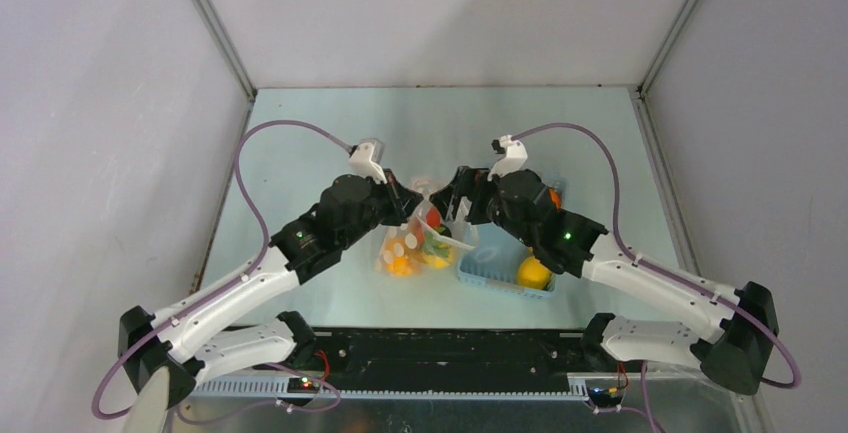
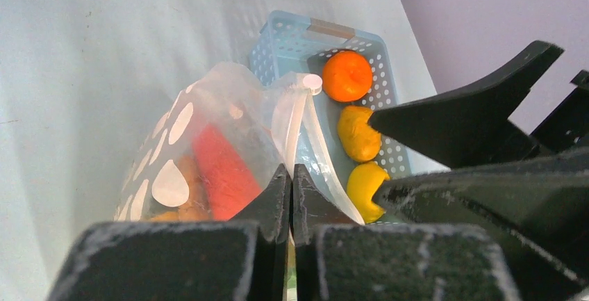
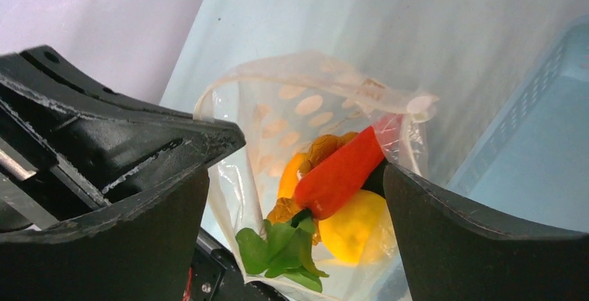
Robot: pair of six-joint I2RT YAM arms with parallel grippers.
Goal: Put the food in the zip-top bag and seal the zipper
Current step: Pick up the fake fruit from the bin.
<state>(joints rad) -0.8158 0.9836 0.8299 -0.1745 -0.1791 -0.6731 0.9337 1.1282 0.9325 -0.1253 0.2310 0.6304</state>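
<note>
The zip-top bag is held upright with its mouth open. My left gripper is shut on the bag's rim. The zipper runs along that rim, its white slider at one end. Food lies inside the bag: a red pepper, a lemon, green leaves. My right gripper stands open over the bag's mouth, holding nothing.
A light blue perforated basket sits right beside the bag. It holds an orange fruit and two yellow pieces. The two grippers are close together. Grey walls enclose the table.
</note>
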